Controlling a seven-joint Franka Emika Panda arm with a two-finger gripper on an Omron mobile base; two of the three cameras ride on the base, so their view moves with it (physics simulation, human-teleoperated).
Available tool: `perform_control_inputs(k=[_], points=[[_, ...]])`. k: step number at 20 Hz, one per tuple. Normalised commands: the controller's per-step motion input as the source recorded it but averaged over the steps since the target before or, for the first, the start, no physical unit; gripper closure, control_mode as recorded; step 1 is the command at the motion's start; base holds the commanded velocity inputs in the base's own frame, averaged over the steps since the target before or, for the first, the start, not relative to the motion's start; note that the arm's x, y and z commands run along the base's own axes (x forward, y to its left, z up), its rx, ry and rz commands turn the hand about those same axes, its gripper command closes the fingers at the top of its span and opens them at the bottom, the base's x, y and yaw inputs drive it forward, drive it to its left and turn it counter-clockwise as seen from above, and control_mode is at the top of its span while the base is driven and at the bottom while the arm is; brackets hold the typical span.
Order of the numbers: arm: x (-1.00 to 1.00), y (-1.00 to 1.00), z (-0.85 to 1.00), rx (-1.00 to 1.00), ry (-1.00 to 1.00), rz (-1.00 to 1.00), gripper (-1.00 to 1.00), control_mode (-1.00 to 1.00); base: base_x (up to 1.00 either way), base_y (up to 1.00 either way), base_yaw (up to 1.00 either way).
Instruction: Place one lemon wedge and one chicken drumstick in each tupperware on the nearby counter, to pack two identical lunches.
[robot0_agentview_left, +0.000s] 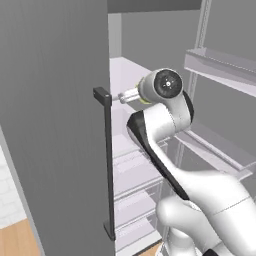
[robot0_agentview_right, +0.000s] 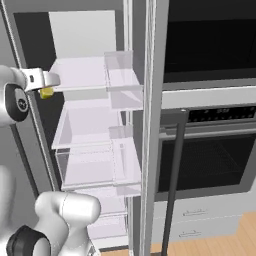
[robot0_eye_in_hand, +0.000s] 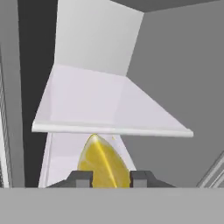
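My gripper (robot0_eye_in_hand: 108, 178) is shut on a bright-yellow lemon wedge (robot0_eye_in_hand: 103, 162), whose pointed end sticks up between the two dark fingertips (robot0_eye_in_hand: 81, 178). In the right base view the wedge (robot0_agentview_right: 46, 92) hangs just under the hand (robot0_agentview_right: 42, 79), in front of the upper glass shelf (robot0_agentview_right: 82, 75) of the open fridge. The arm (robot0_agentview_left: 165, 115) reaches into the fridge from the lower right. The chicken drumstick, the tupperware and the counter are out of view.
The grey fridge door (robot0_agentview_left: 55, 125) with its dark vertical handle (robot0_agentview_left: 107, 160) stands close on the arm's left. Glass shelves (robot0_eye_in_hand: 109, 109) and clear door bins (robot0_agentview_right: 125, 85) lie ahead. A built-in oven (robot0_agentview_right: 210, 160) is to the right.
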Motion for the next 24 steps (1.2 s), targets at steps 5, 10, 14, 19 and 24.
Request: perform_control_inputs(k=[5,10,14,19,24], points=[[0.00,0.00,0.00,0.00,0.00,0.00,1.00,1.00,-1.00,0.15,0.00],[0.00,0.00,0.00,0.00,0.00,0.00,1.00,1.00,-1.00,-0.25,-0.11],[0.00,0.00,0.00,0.00,0.00,0.00,1.00,1.00,-1.00,-0.36,-0.43],[0.00,0.00,0.00,0.00,0.00,0.00,1.00,1.00,-0.84,-0.27,-0.69],[0.00,0.00,0.00,0.00,0.00,0.00,1.00,1.00,-0.55,-0.45,-0.76]])
